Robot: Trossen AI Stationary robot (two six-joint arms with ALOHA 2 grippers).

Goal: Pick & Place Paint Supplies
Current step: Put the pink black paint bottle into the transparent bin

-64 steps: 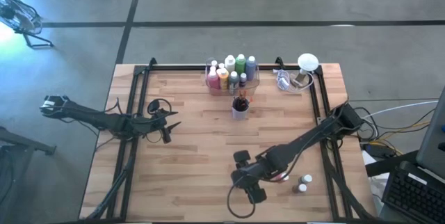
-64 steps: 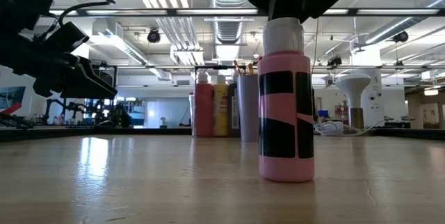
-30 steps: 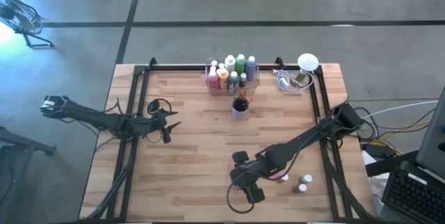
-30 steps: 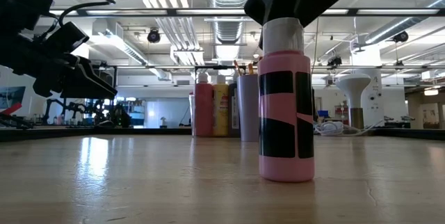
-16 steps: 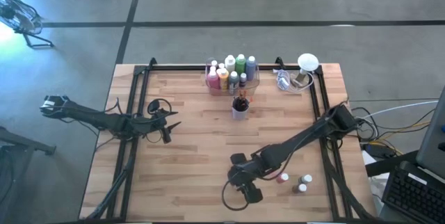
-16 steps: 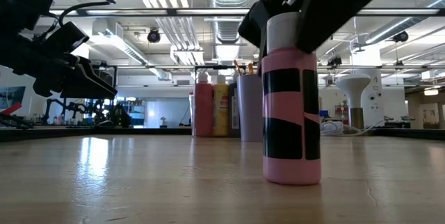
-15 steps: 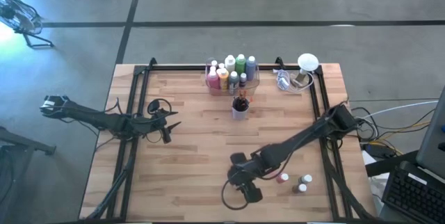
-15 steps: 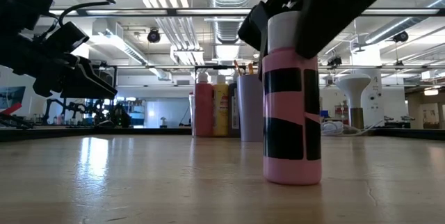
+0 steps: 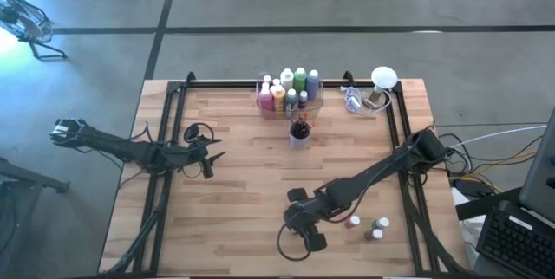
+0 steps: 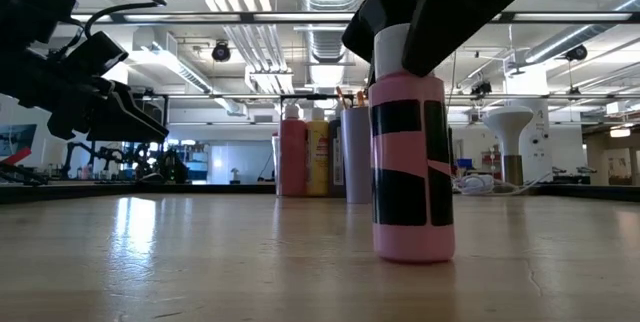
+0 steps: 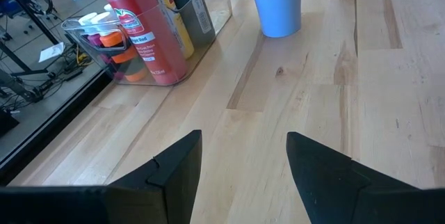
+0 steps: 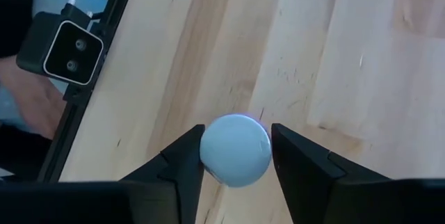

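A pink paint bottle (image 10: 410,182) with a black label and a white cap stands on its base near the table's front middle. My right gripper (image 12: 236,140) reaches down to it from the right and is shut on the cap; in the high view the gripper (image 9: 295,220) hides the bottle. My left gripper (image 11: 243,161) hangs open over the table's left side (image 9: 208,153), holding nothing. Several more paint bottles fill a clear bin (image 9: 289,95) at the far middle. In front of the bin, a cup (image 9: 299,133) holds dark-handled brushes. My right gripper pinches the pink bottle's white cap (image 12: 236,149) between its two fingers (image 12: 184,165), one on each side. The fingers slant down onto it from the table's right. The bottle stands upright below them with its base (image 10: 412,254) on the table.
Small white-capped bottles (image 9: 354,222) (image 9: 382,224) stand just right of the held bottle. A white round-headed object with cables (image 9: 380,84) sits at the far right corner. Black frame rails (image 9: 156,184) run along both table sides. Bare wood lies between the two arms.
My right gripper has come down from just above the cap to stand around it. The pink bottle was nudged a little toward the table's right, then came back, its base staying on the table.
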